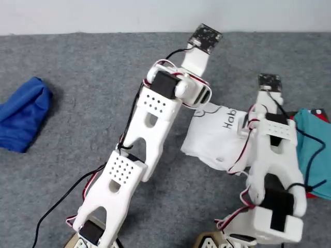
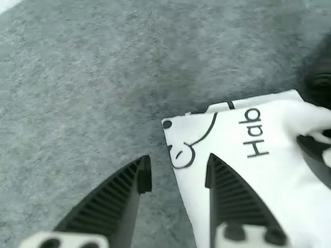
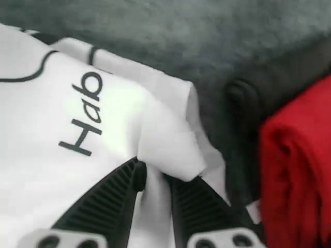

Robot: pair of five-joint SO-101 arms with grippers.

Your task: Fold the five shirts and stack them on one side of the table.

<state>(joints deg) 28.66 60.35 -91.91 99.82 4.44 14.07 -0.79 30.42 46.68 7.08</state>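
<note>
A white shirt (image 1: pixel 214 137) with black print lies partly folded on the grey table, right of centre. My left gripper (image 2: pixel 173 178) hovers open over the shirt's far left corner (image 2: pixel 178 134); one finger is over the cloth, the other over bare table. In the high view this left gripper (image 1: pixel 199 102) is at the shirt's far edge. My right gripper (image 3: pixel 155 178) is shut on a raised fold of the white shirt (image 3: pixel 170 150) near its right edge, and appears in the high view as the right gripper (image 1: pixel 249 121). A crumpled blue shirt (image 1: pixel 23 113) lies far left.
A teal shirt (image 1: pixel 310 150) lies on top of a red shirt (image 3: pixel 295 170) at the table's right edge, right beside my right arm. A dark piece of cloth (image 3: pixel 243 108) lies between the red and white shirts. Grey table (image 1: pixel 88 77) stretches between the blue shirt and the arms.
</note>
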